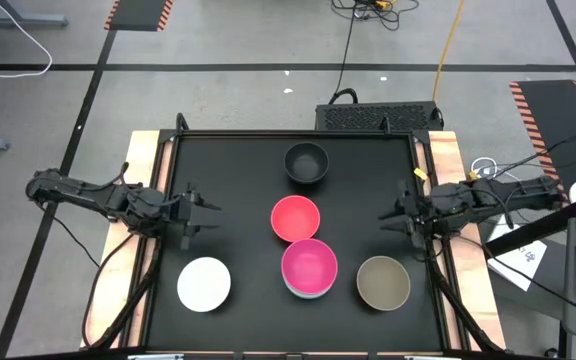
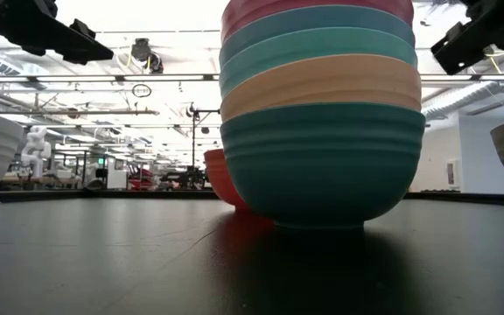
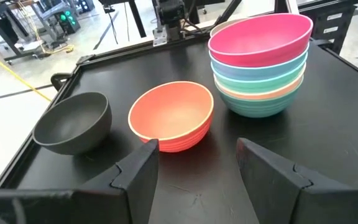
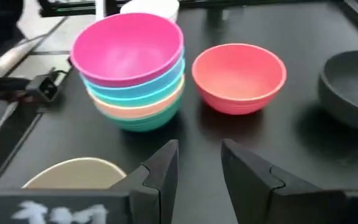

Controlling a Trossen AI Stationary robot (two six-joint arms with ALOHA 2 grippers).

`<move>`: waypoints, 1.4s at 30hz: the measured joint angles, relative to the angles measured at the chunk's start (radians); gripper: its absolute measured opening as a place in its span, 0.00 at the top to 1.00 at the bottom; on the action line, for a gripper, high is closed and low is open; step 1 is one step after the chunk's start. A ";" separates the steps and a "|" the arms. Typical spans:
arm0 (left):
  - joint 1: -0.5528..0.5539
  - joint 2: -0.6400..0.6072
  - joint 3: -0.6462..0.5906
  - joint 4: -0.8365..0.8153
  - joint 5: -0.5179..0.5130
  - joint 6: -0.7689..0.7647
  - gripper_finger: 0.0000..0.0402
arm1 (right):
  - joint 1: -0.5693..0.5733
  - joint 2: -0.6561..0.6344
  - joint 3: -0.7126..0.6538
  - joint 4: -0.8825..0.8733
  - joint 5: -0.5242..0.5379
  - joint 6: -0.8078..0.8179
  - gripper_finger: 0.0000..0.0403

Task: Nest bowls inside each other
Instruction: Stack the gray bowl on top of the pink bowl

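A stack of nested bowls (image 1: 309, 268) stands near the table's near edge, magenta on top, then blue, cyan, peach and green at the bottom (image 3: 260, 62). A red bowl (image 1: 295, 218) stands upright just behind it, a black bowl (image 1: 307, 162) toward the far edge, a white bowl (image 1: 204, 283) at near left, a taupe bowl (image 1: 383, 282) at near right. My left gripper (image 1: 196, 212) hovers open at the table's left side, pointing at the red bowl (image 3: 171, 116). My right gripper (image 1: 396, 215) hovers open at the right side, short of the stack (image 4: 132, 71).
The black mat (image 1: 238, 170) has wooden borders on its left and right. Free room lies at the far left and far right of the mat and between each gripper and the bowls. Cables and a dark box (image 1: 378, 115) sit beyond the far edge.
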 joint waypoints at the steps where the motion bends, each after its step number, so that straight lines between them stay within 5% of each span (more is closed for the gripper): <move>1: 0.000 0.000 0.000 0.000 0.000 0.000 0.46 | 0.015 -0.001 0.000 -0.001 0.000 0.006 0.71; 18: 0.000 0.000 0.000 -0.001 -0.001 -0.001 0.46 | 0.161 0.066 0.000 -0.115 -0.068 0.277 0.71; 42: 0.000 -0.001 0.000 0.000 0.000 0.001 0.46 | 0.183 0.290 0.000 -0.117 -0.263 0.592 0.71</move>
